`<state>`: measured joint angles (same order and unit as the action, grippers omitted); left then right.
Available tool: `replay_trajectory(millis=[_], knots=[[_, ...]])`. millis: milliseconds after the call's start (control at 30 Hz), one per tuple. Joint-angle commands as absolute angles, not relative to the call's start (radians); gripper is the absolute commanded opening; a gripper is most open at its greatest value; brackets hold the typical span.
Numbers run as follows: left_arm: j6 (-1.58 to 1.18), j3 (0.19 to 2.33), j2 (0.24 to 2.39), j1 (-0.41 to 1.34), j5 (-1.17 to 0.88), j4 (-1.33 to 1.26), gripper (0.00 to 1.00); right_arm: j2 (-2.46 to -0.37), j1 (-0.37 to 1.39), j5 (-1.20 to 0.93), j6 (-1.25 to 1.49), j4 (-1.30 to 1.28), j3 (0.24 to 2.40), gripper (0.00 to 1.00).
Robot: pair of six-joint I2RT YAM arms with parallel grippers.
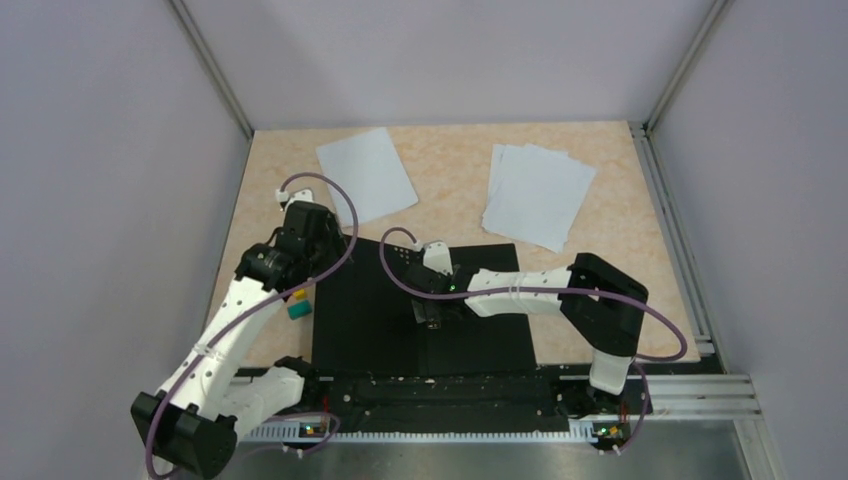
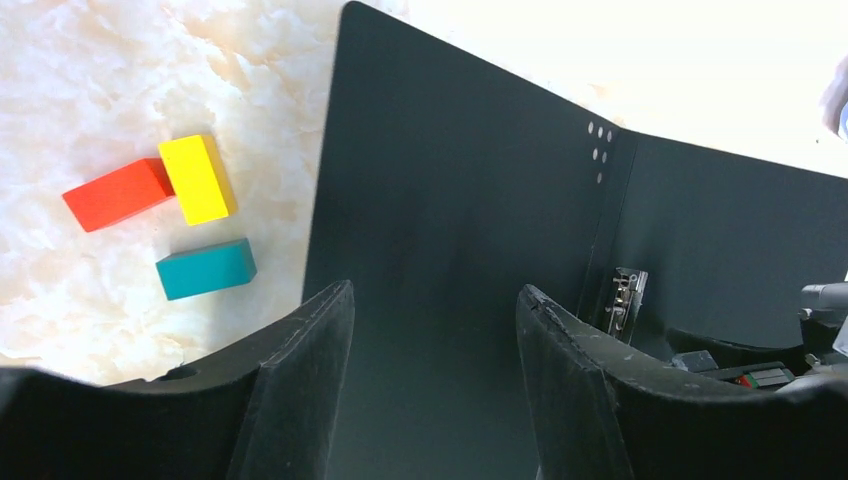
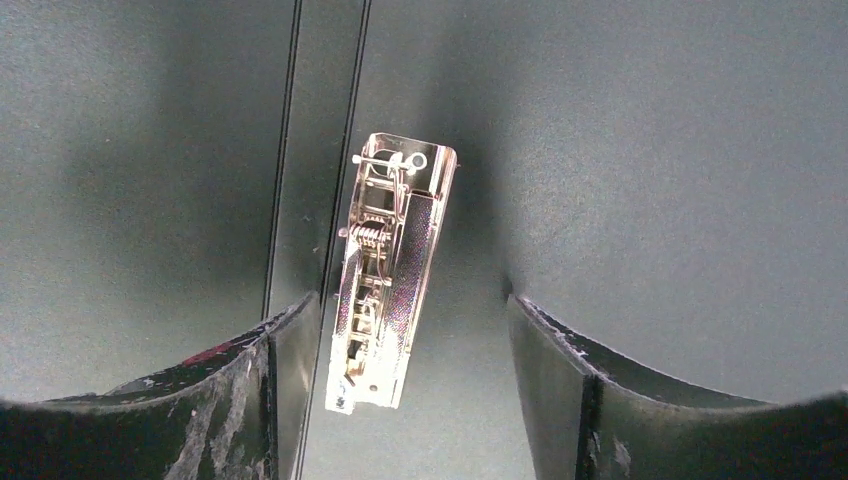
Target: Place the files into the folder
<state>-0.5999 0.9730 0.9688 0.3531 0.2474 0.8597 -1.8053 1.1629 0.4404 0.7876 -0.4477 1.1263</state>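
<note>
Lying open and flat at the near middle of the worktop [image 1: 455,165], the folder [image 1: 375,335] shows only its black inner faces. Its outer covers are turned down and hidden, and its near edge blends into the dark arm mounts.

The files [image 1: 538,195] sit close to it at the far side. Most are in a loosely fanned stack at far right, whose number of sheets cannot be made out. A single sheet [image 1: 366,175] lies at far left.

The left end effector [image 2: 432,295] hangs over the folder's left half with its fingers spread and nothing between them. From above it is hard to pick out, dark against dark. Just beside that half's outer edge lie a teal block [image 2: 205,268], a yellow block [image 2: 198,178] and an orange block [image 2: 118,193].

The right end effector [image 3: 410,305] is also spread, straddling the metal spine clip [image 3: 385,290]. The clip's lower end sits close to one finger, but whether they touch cannot be told.
</note>
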Motion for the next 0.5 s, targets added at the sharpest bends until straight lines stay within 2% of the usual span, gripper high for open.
replay_trajectory(millis=[0,167,233,467], knots=[[-0.609,0.992,1.013,0.348,0.193,0.796,0.66,-1.807,1.153,0.455,0.792,-0.414,1.100,0.64],[-0.618,1.022,1.060,0.350,0.082,0.776,0.65,-1.730,1.115,0.446,0.801,-0.360,0.984,0.44],[-0.615,1.020,1.083,0.350,0.034,0.763,0.65,-1.699,1.101,0.444,0.791,-0.342,0.950,0.39],[-0.656,0.966,1.151,0.390,-0.095,0.704,0.63,-1.640,1.074,0.417,0.746,-0.311,0.905,0.37]])
